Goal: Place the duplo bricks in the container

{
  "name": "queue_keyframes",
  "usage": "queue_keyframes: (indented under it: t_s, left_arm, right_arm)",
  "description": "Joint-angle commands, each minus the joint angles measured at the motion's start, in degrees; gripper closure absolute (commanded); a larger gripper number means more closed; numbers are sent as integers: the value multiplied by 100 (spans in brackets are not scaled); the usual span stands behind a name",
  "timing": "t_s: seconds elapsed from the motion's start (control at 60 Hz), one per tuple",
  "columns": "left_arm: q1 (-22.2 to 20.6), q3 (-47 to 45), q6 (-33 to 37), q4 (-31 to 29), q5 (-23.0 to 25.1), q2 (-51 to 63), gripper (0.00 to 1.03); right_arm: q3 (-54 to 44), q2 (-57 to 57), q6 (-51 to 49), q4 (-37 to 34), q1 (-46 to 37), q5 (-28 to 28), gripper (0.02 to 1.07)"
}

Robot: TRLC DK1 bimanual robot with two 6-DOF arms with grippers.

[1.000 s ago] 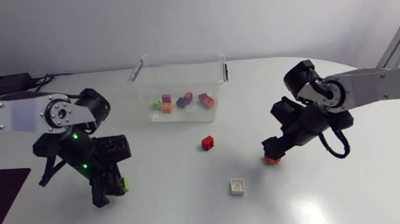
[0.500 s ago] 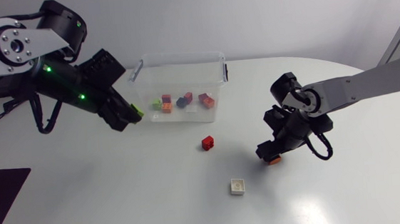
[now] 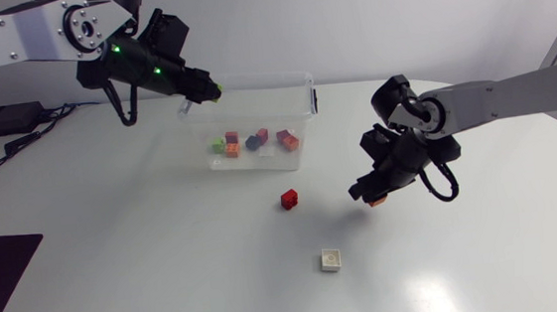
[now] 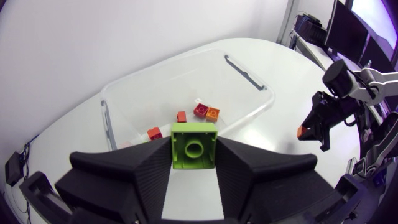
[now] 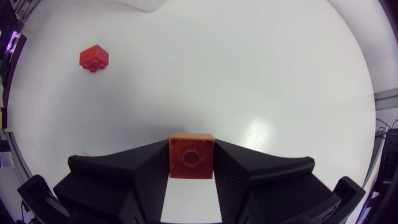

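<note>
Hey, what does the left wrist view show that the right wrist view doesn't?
Only the left wrist view: the green brick held in the left hand, and the bricks inside the container. Only the right wrist view: the loose red brick on the table. Both: the orange brick gripped in the right hand, plus the white table.

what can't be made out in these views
- green brick: in the head view the left jaws cover nearly all of it.
- bricks in the container: too small and overlapping in the head view for a sure count.
- white brick: the mark on its top is too small in the head view.
- orange brick: the right jaws cover its sides in both views.
</note>
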Motion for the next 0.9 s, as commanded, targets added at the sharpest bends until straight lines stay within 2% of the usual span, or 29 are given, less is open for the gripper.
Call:
queue_keyframes:
  t_s: [0.0,0.2,0.267,0.333,0.383,0.517,0.683,0.817,0.883]
  left_arm:
    - [-20,517,-332,89,7,468,66]
    - [-29,1203,-595,406,-204,1118,63]
    - [-29,1352,-657,467,-335,1329,54]
    - [-20,1422,-718,608,-494,1479,36]
    - [-3,1396,-789,757,-520,1505,5]
    - [33,1185,-850,1091,-626,1329,4]
    - [129,315,-815,1592,-722,283,4]
    - [138,-371,-507,1390,-661,-622,4]
    - [103,-836,-191,1153,-371,-1105,4]
  right_arm:
    - [337,-153,85,-209,139,-40,74]
    - [1102,-144,103,-464,438,-49,74]
    - [1321,-118,111,-543,482,-57,74]
    - [1541,-100,120,-561,517,-75,74]
    - [1699,-82,120,-587,552,-93,74]
    - [2130,-21,138,-605,587,-145,74]
    - [2745,260,147,-526,702,-207,74]
    - [3097,533,173,-288,807,-216,74]
    - [3334,709,173,-130,851,-233,74]
